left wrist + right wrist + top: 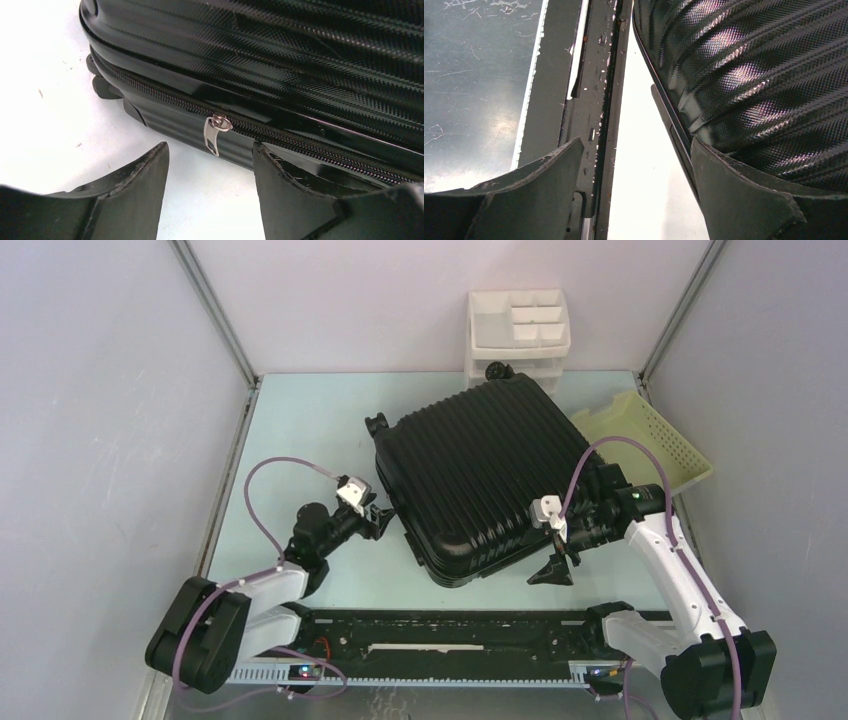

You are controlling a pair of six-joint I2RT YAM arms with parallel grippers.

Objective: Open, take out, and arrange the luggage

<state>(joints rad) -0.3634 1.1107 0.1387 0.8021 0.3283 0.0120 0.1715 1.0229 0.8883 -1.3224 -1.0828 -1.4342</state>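
The luggage (480, 475) is laid flat in the middle of the table (310, 440), ribbed shell upward and turned a little, with 1 wheel (376, 424) seen at its 10 o'clock corner. It is judged to be not yet opened: in the left wrist view the zipper (310, 145) is seen closed along the side.

The left gripper (374, 518) is held at the 8 o'clock side of the luggage, low and pointed at the seam. Its jaws are apart and nothing is held between them. The silver zipper pull (215, 132) hangs just ahead of the gap, so the gripper is probably placed there so that the pull can be pinched and drawn along the seam (this is a judgement only).

The right gripper (552, 570) is held at the 5 o'clock corner of the luggage, also with jaws wide and empty. In its own view 1 finger (744, 195) is seen just beside the shell edge; whether it touches cannot be told. This place is perhaps chosen so that the case can be steadied while the zipper is pulled.

A white drawer organizer (518, 330) is placed at 12 o'clock behind the luggage, and a pale yellow basket (650, 440) leans at 2 o'clock, presumably to receive the contents.
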